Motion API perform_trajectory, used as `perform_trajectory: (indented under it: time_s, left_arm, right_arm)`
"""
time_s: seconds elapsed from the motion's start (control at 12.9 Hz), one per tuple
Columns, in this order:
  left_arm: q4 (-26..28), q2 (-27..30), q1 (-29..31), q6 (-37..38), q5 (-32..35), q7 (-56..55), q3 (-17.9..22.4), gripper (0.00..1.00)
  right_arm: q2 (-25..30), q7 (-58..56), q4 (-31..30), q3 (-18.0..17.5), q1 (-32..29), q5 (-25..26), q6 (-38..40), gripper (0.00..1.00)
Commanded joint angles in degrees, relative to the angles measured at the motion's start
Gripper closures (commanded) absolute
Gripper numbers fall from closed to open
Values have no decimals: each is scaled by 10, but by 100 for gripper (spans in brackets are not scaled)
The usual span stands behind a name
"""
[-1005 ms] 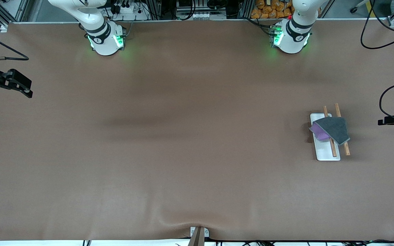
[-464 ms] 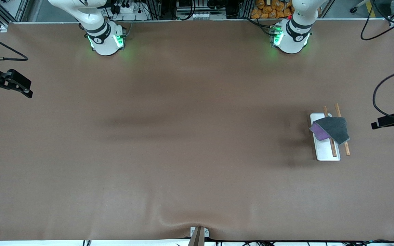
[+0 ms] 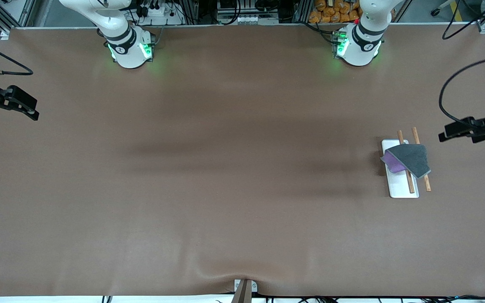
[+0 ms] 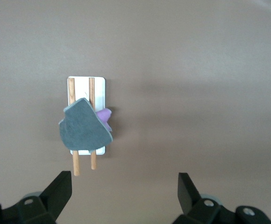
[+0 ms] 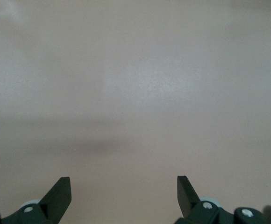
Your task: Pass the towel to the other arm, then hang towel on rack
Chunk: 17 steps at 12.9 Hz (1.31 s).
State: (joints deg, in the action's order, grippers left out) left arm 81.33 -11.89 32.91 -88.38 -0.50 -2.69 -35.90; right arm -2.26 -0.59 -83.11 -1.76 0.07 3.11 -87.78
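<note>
The dark-grey towel (image 3: 413, 158) is draped over the two brown rods of the rack (image 3: 402, 190), with its purple reverse side (image 3: 391, 162) showing on the side toward the right arm's end. The rack stands toward the left arm's end of the table. My left gripper (image 3: 446, 131) is open and empty, up over the table edge beside the rack and apart from it. Its wrist view shows the towel (image 4: 85, 130), the rack (image 4: 98, 84) and the open left gripper (image 4: 124, 186). My right gripper (image 3: 32, 110) is open and empty over the right arm's end of the table, and waits; its wrist view (image 5: 124, 189) shows only bare table.
The brown table cover (image 3: 225, 168) is bare apart from the rack. A black cable (image 3: 444, 97) loops above the left gripper. A small metal clamp (image 3: 244, 288) sits at the table edge nearest the front camera.
My left gripper has moved in from the table's end toward the rack and toward the robots' bases. The towel and rack have not moved. The right gripper has barely shifted.
</note>
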Motion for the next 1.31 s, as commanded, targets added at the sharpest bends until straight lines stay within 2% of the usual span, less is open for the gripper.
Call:
perform_trajectory:
  time_s: [0.0,0.23,0.39,0.77,1.0,1.24]
  left_arm:
    - [32,48,-62,17,1,-34,47,0]
    - [61,86,-218,20,0,-37,199,0]
    - [87,111,-289,17,0,-36,271,0]
    - [106,132,-382,16,0,-38,356,0]
    - [98,129,-370,20,0,-27,356,0]
    - [99,132,-352,48,-5,-30,336,0]
  right_arm:
    - [-3,4,8,-10,-16,-12,8,0]
    - [-3,4,8,-10,-16,-12,8,0]
    - [-3,4,8,-10,-18,-12,9,0]
    - [-4,4,8,-10,-22,-12,12,0]
    - [-4,4,7,-10,-23,-13,13,0]
    - [-5,4,7,-10,-26,-13,13,0]
